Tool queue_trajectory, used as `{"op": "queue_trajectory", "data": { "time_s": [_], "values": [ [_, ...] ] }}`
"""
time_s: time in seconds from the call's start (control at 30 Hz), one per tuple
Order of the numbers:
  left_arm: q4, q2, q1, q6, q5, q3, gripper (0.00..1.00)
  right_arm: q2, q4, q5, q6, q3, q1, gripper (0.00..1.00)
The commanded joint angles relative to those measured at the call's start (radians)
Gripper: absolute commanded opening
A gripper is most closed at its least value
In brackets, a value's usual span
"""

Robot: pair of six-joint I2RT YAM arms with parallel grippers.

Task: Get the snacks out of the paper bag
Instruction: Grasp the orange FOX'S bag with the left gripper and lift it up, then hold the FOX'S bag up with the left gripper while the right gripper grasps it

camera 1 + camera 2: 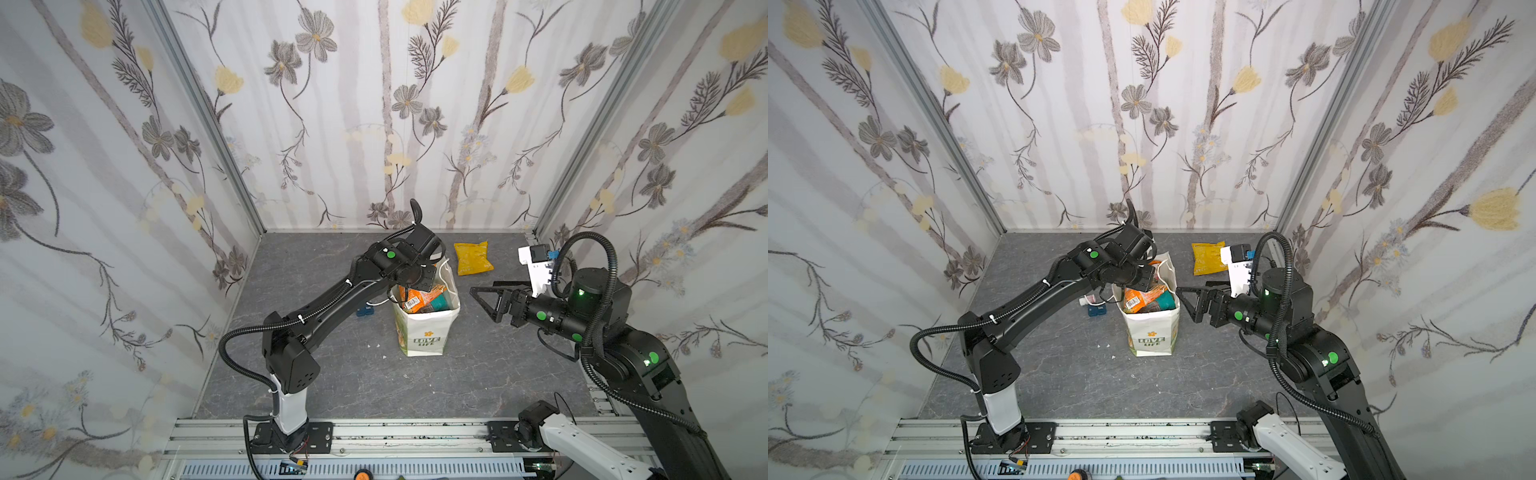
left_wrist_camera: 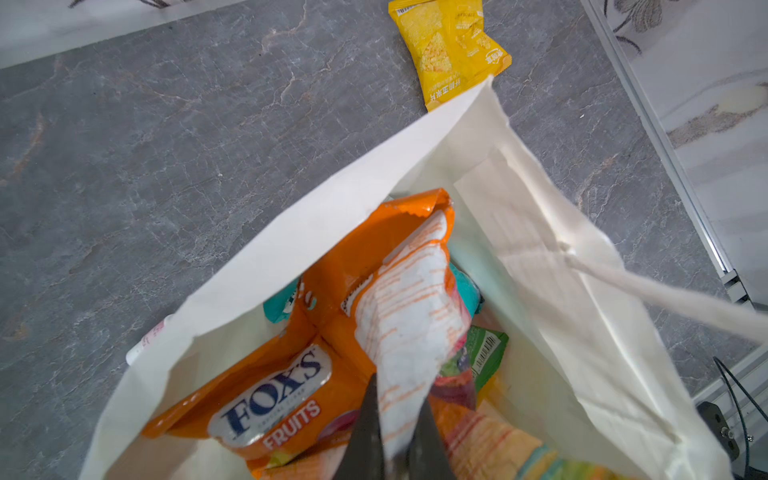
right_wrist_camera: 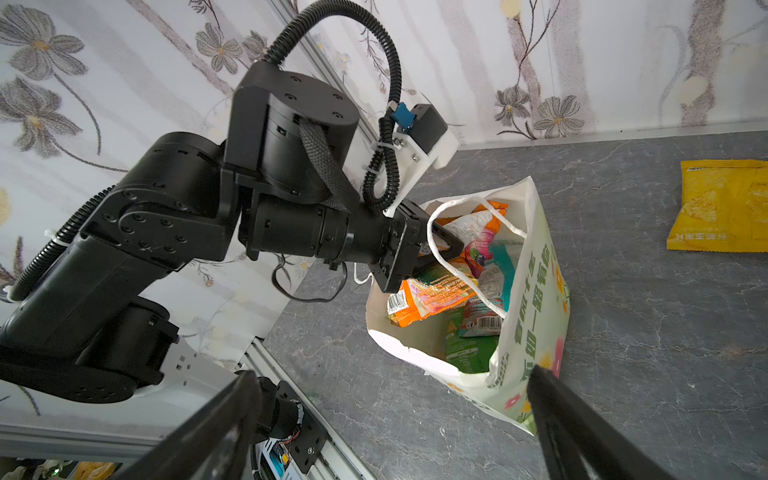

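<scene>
While the left jaws are clamped on an orange packet (image 2: 411,316) inside the paper bag (image 2: 316,232), the right jaws are held apart beside it. Bag could be dragged over on lifting: unsteadied, cord handle (image 3: 430,237) draped across left jaws.

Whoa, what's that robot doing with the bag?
It is unpacking snacks. The left gripper is inside the white paper carrier bag, which stands on the grey stone-look table, and it is shut on a crinkly orange foil packet near the top. The right gripper hangs open beside the bag, holding nothing. One yellow foil packet already lies on the table outside the bag. More packets, among them a green foil packet, are in the bag.
</scene>
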State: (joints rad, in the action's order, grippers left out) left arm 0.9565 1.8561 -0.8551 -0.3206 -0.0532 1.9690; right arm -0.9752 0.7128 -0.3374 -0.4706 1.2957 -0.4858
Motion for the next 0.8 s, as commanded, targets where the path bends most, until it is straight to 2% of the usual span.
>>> {"op": "queue_trajectory", "data": {
  "time_s": [0.0, 0.53, 0.63, 0.77],
  "values": [
    [0.02, -0.009, 0.0, 0.014, -0.036, 0.049, 0.0, 0.0, -0.036, 0.015, -0.011, 0.001, -0.002, 0.99],
    [0.146, 0.042, 0.0, 0.088, -0.119, 0.389, 0.0, 0.01, -0.078, 0.059, -0.039, 0.009, 0.0, 0.99],
    [0.137, 0.043, -0.001, 0.101, -0.107, 0.44, 0.0, 0.016, -0.129, 0.07, -0.086, -0.006, 0.0, 0.99],
    [0.099, 0.032, -0.012, 0.124, -0.087, 0.475, 0.0, 0.022, -0.26, -0.003, -0.161, -0.053, 0.0, 0.99]
  ]
}}
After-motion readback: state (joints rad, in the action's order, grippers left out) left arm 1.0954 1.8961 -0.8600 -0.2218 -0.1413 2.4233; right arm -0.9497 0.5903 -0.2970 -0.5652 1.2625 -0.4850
